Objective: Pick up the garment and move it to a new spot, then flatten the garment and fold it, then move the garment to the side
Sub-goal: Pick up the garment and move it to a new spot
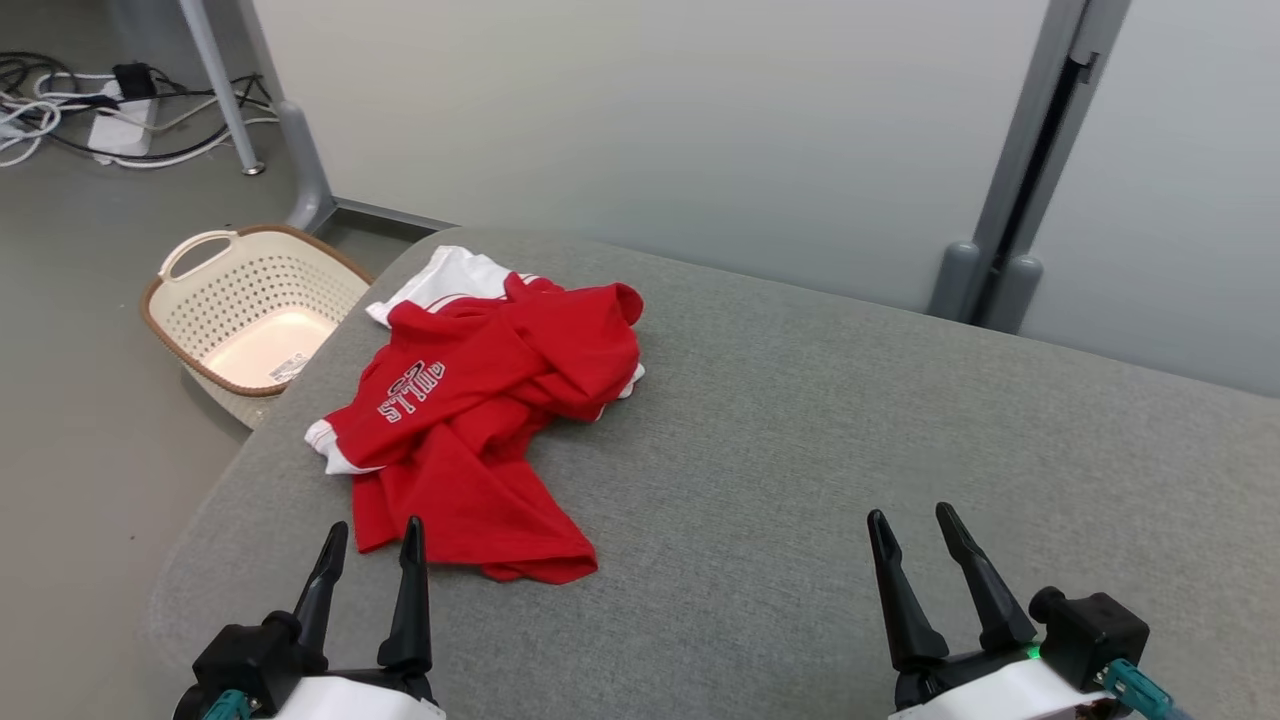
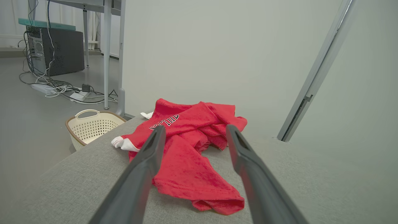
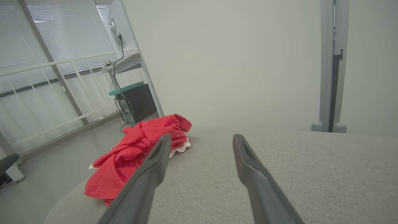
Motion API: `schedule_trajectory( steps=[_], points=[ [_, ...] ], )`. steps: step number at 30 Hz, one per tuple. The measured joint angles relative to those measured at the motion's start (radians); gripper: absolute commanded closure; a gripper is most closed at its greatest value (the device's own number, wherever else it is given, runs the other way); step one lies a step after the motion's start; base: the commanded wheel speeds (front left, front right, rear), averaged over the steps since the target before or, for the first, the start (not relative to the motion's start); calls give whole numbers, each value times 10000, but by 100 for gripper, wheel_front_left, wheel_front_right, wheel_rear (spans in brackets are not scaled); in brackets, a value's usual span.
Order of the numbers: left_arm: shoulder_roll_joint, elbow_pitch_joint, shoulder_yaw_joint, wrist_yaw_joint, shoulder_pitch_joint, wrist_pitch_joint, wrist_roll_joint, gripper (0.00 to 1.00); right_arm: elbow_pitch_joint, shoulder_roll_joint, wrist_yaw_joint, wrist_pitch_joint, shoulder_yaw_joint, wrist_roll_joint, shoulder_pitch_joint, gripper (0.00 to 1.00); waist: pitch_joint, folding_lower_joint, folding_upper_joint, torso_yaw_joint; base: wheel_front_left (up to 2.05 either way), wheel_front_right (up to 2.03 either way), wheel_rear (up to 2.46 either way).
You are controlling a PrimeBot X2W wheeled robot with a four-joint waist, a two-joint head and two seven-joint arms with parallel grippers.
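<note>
On the grey padded surface (image 1: 850, 430), toward its left edge: red garment (image 1: 480, 420) lies crumpled | we judge it light, limp, prone to bunching; take hold at its nearest edge | left gripper (image 1: 375, 528) and right gripper (image 1: 911, 514): both spread wide; nothing held

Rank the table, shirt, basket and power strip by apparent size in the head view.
1. table
2. shirt
3. basket, partly hidden by the table
4. power strip, farthest from the camera, so its true size is unsure
</note>
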Motion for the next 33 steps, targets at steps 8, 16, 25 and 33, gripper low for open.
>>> schedule_trajectory(
  steps=[8, 16, 25, 33],
  points=[
    [10, 75, 267, -165, 169, 0, 33, 0, 38, 10, 0, -2, 378, 192, -6, 0, -90, -1, 0, 817, 0, 0, 0],
    [2, 111, 508, -169, 195, 2, 38, 0, 178, 6, 0, -2, 416, 268, -8, 0, -100, 0, 0, 769, 0, 0, 0],
    [10, 8, 1047, -399, -280, 0, -4, 0, -8, 4, 0, -8, 36, -21, -257, 0, 542, 0, 0, 377, 0, 0, 0],
    [577, 1994, 1112, -788, -2266, 472, 27, 0, -384, -88, 0, -25, -640, -769, -875, 0, 1760, 0, 0, -173, 0, 0, 0]
  ],
)
